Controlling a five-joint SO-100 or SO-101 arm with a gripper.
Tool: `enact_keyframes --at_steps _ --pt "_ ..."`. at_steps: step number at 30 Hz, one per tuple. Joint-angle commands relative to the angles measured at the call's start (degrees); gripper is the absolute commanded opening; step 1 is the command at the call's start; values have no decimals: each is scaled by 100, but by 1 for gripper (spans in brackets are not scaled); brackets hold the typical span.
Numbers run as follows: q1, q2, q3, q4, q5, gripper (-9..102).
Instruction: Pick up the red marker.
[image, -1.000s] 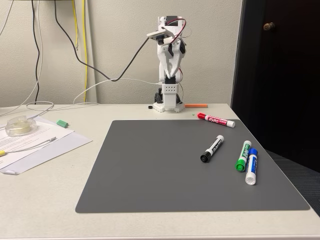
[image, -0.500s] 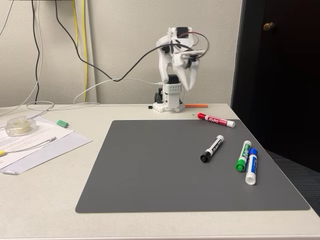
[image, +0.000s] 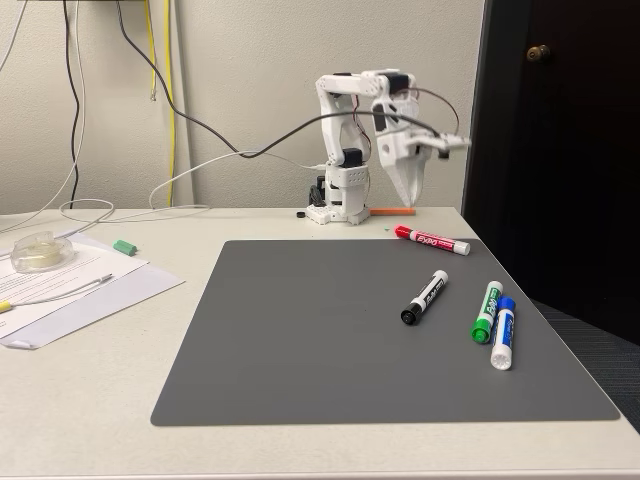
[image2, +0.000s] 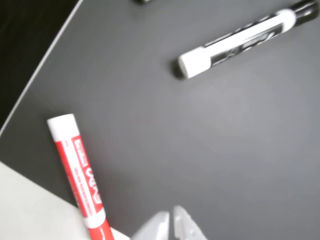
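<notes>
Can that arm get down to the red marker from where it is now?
Probably yes. The fingers hang in the air just above and behind the red marker, which lies alone at the mat's far edge with nothing on it; the black marker lies well apart.

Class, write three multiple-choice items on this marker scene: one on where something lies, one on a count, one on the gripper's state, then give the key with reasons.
1. Where does the red marker lie?
A. at the far edge of the grey mat
B. on the papers
C. beside the tape roll

2. How many markers lie on the mat in the fixed view?
A. two
B. four
C. six

3. The gripper is:
A. holding the red marker
B. shut and empty, in the air
C. resting on the mat

Key: 1 A, it sits by the mat's far edge; 2 B, red, black, green, blue; 3 B, fingertips meet above the table.
</notes>
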Motion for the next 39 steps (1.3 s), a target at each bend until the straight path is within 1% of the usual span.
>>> enact_keyframes --at_steps 1,6,8,10,12,15,18,24,27,30,33,35,39 --pt "-220 -158 -18 114 -44 0" --pt "-413 -229 -9 44 396 0" --pt "-422 -369 0 18 422 0" --pt "-492 -501 0 18 -53 1" --pt "-519 -519 0 26 -264 4" --pt "-475 -466 0 448 -615 9" --pt "-527 -448 53 659 -686 10" --pt "-993 -360 396 413 -413 9" --pt "-1204 -255 562 439 -246 9" --pt "-1397 -53 721 255 -53 8" --pt "-1529 -211 721 35 105 9" --pt "-1538 -325 721 -70 185 11" --pt "-1441 -457 721 -211 220 21"
